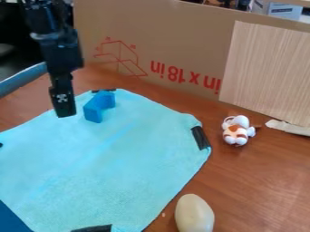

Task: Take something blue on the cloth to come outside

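Blue block (pixel 93 113) lies on far part of cloth (pixel 121 167), removal undone; pincer (pixel 65 112) at left, apparently empty, opening indeterminable.

A matt, fuzzy cloth (pixel 115 167) lies on a glossy wood table (pixel 248 181), with smooth brown cardboard (pixel 181 27) across the frame's top.

cardboard (pixel 176 36) | upside-down red print (pixel 185 78): "in x 18in" | red line diagram (pixel 121 58)
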{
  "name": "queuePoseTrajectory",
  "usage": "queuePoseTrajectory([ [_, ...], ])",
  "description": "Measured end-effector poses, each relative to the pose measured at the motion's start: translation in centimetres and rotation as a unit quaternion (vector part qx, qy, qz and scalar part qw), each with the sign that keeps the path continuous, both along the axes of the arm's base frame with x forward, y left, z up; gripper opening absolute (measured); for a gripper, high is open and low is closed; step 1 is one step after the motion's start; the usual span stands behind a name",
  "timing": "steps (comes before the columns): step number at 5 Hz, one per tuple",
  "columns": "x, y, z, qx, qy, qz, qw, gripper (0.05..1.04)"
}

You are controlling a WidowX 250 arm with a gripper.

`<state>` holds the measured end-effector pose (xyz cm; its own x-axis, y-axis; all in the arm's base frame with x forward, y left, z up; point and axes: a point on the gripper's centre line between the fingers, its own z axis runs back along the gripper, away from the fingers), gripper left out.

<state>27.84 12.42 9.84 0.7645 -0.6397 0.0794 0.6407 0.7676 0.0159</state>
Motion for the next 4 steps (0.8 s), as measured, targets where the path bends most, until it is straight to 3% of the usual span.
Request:
queuePoseTrajectory([
  [2, 4.0, 1.6, -1.9, -0.010, -0.020, 0.107, 0.9940, 1.000],
  [3, 5.7, 2.0, -2.1, -0.028, -0.032, 0.169, 0.9847, 1.000],
  [4, 6.4, 2.5, -1.5, -0.043, -0.050, 0.233, 0.9703, 1.001],
])
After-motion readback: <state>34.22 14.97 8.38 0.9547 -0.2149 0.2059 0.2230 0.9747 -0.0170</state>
